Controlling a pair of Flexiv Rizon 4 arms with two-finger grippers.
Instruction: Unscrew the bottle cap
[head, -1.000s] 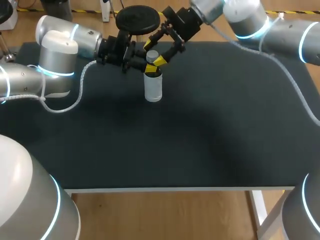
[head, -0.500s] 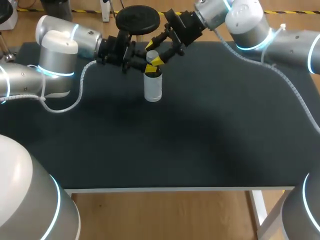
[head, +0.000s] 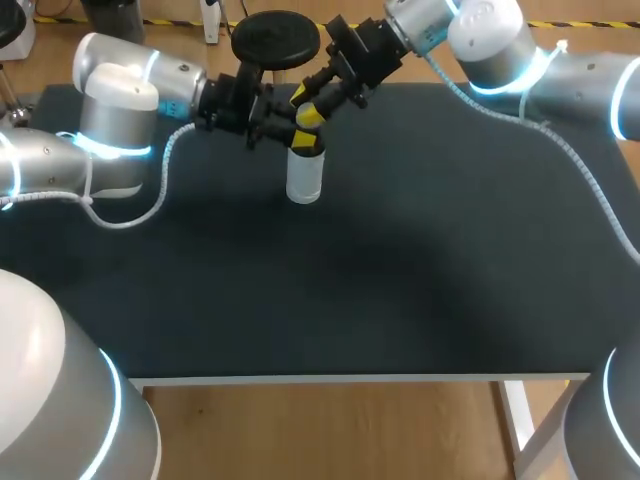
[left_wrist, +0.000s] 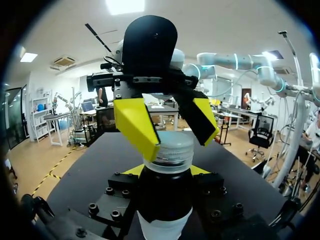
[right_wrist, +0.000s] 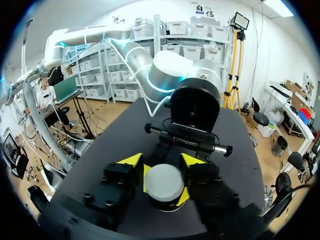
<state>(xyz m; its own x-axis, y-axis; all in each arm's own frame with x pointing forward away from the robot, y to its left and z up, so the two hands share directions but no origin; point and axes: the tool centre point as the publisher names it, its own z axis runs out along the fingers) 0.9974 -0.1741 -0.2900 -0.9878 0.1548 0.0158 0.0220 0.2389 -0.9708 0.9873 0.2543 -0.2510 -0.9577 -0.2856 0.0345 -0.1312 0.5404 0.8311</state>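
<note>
Working at the far side of the black tabletop (head: 400, 260), with the left arm (head: 120, 110) and the right arm (head: 500, 40) meeting over one spot. Between them, a white bottle (head: 304, 178), upright on the tabletop, directly under the right gripper (head: 308, 110) and clasped near the top by the left gripper (head: 298, 143). Left gripper clenched on the bottle just below the cap, fingers on either side of the dark neck, plain to see from the left wrist. Right gripper down from above and grasping the pale cap (right_wrist: 164, 182), one yellow tip pressed to each side of it; from the right wrist, cap dead centre between the fingers. Cap sitting on the neck, level with the left gripper's far tips; hard to tell how far unthreaded.

Judged as the turning step: bottle braced, cap gripped, thread probably not yet run out. Next, calls for rotating the right wrist about the bottle's upright axis in the loosening direction, keeping the left grip firm to stop the body spinning along. Likely to need a release, a turn back and a fresh grasp at the wrist's limit. Only with the cap loose, lift straight up and away from the left gripper. Worth guarding against slip of the tips on the smooth cap, and against tilting the bottle by pulling sideways
</note>
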